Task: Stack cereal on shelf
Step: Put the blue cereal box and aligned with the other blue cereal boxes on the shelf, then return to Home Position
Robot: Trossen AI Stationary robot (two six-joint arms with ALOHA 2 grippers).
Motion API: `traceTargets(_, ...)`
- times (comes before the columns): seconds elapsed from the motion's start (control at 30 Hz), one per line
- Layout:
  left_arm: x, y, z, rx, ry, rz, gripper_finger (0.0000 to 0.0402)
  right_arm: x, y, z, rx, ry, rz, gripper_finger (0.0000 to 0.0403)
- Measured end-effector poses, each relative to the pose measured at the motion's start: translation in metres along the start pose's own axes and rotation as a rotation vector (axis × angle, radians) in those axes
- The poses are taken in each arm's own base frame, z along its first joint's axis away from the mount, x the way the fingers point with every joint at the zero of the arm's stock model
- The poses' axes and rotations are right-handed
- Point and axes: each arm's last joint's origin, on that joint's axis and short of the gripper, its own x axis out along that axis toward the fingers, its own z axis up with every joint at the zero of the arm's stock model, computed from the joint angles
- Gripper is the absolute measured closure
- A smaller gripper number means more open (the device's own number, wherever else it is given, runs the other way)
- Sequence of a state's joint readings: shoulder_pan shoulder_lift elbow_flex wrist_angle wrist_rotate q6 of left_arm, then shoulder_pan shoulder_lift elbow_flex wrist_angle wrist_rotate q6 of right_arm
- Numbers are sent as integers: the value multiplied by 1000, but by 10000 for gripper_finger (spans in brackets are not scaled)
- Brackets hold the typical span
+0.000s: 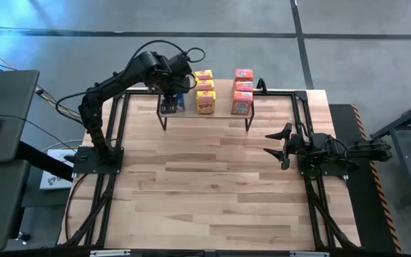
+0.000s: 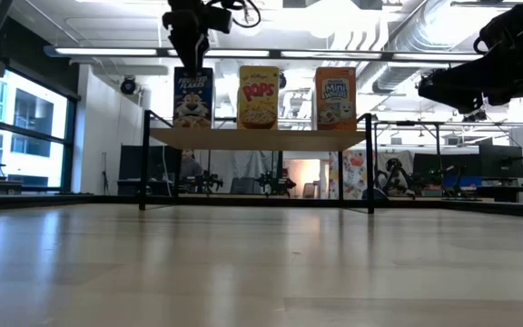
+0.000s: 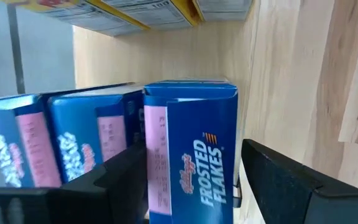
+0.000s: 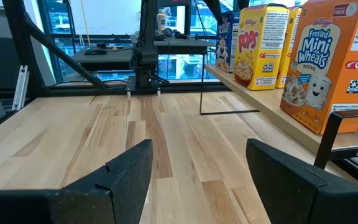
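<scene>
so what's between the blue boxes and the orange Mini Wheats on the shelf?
The yellow Pops boxes stand between the blue boxes and the Mini Wheats on the shelf; low and high views both show it.

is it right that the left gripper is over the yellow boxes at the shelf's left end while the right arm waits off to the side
Not quite: the left gripper is over the blue boxes, not the yellow ones, as the left wrist view shows. They do stand at the left end of the shelf, and the right gripper does wait off to the side.

place: robotics lab or workshop
evidence: exposed ceiling ducts (image 2: pixel 443 41), strip lights (image 2: pixel 107 52), monitors (image 2: pixel 502 161), big windows (image 2: pixel 12 127), concrete floor (image 1: pixel 362 57)
</scene>
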State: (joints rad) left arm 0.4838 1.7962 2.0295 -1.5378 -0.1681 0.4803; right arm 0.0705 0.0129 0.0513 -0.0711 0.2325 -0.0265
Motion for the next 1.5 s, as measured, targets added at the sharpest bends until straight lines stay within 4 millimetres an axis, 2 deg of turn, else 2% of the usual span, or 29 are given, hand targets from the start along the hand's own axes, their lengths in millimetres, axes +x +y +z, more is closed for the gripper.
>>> traceTargets(0.23, -18, -3, -2, -33, -21, 36, 156, 0, 0, 0, 0, 0, 0, 151)
traceTargets(0.4, -36, -8, -11, -31, -64, 58, 156, 0, 0, 0, 0, 0, 0, 151)
traceTargets(0.7, -68, -21, -29, -135, -172, 50, 156, 0, 0, 0, 0, 0, 0, 151)
traceTargets(1.0, -75, -69, -33, -246, -232, -95, 156, 0, 0, 0, 0, 1, 0, 151)
traceTargets(1.17, -77, -105, -41, -242, -366, -121, 156, 0, 0, 0, 0, 0, 0, 151)
traceTargets(1.33, -71, -138, -59, -282, -511, -107, 156, 0, 0, 0, 0, 0, 0, 151)
traceTargets(1.5, -52, -171, -78, -295, -632, -131, 156, 0, 0, 0, 0, 0, 0, 151)
